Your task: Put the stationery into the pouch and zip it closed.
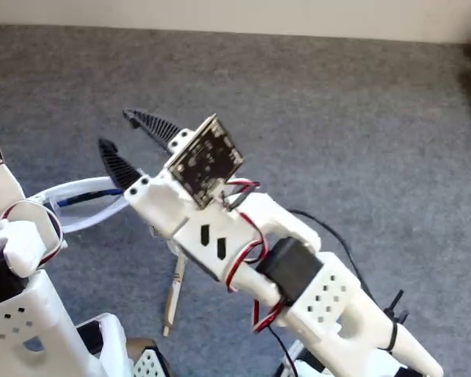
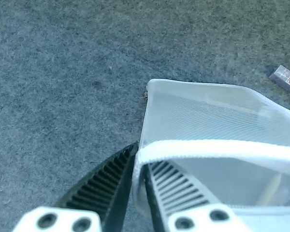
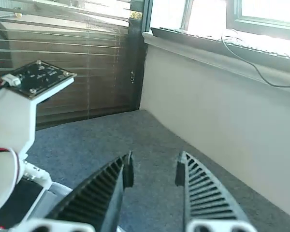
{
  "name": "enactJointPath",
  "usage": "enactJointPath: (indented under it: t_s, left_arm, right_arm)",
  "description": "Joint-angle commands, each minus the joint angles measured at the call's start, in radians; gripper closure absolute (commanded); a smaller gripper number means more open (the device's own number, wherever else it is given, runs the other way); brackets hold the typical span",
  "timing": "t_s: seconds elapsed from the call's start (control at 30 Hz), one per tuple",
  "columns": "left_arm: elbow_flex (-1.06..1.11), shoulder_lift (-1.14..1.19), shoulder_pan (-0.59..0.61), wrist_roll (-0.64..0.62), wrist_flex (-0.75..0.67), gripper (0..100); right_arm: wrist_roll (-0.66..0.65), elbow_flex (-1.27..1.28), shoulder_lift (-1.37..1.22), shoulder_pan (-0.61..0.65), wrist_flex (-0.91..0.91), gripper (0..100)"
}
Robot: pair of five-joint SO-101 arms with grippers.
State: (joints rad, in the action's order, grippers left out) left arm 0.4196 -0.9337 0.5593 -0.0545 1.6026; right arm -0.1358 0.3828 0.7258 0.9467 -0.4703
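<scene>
The white mesh pouch (image 2: pixel 208 121) lies on the grey carpet with its mouth held up. My left gripper (image 2: pixel 139 159) is shut on the pouch's white rim. A pale stick (image 2: pixel 270 191) shows through the mesh inside. In the high view the pouch (image 1: pixel 78 208) peeks out between the arms, with a blue pen (image 1: pixel 82 199) in it. A tan pencil (image 1: pixel 173 289) lies on the carpet under the right arm. My right gripper (image 1: pixel 118 131) hangs open and empty above the carpet just beyond the pouch; its own view has the gripper (image 3: pixel 154 166) facing the wall.
A small printed stationery item (image 2: pixel 286 79) lies on the carpet beyond the pouch. The left arm's base (image 1: pixel 16 306) stands at the near left. A pale wall (image 3: pixel 222 106) with a window sill borders the carpet. Open carpet (image 1: pixel 361 118) spreads to the far right.
</scene>
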Motion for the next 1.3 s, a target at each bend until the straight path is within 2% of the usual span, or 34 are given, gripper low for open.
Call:
enactJointPath:
  t_s: [0.0,0.17,0.37,0.7,1.07,1.27]
  left_arm:
    - [0.002,0.016,0.013,0.011,-0.006,99]
    - [0.002,0.016,0.013,0.011,-0.006,99]
    - [0.002,0.016,0.013,0.011,-0.006,99]
    - [0.002,0.016,0.013,0.011,-0.006,99]
    - [0.002,0.016,0.013,0.011,-0.006,99]
    - [0.002,0.016,0.013,0.011,-0.006,99]
  right_arm:
    - [-0.006,-0.122,0.008,-0.079,-0.054,86.1]
    - [-0.006,-0.2,-0.022,-0.168,-0.107,86.1]
    - [-0.006,-0.366,-0.2,-0.242,-0.214,86.1]
    - [-0.012,-0.633,-0.561,-0.259,-0.394,86.1]
    - [-0.015,-0.774,-0.843,-0.303,-0.404,85.7]
    - [-0.138,-0.796,-0.955,-0.302,-0.404,85.7]
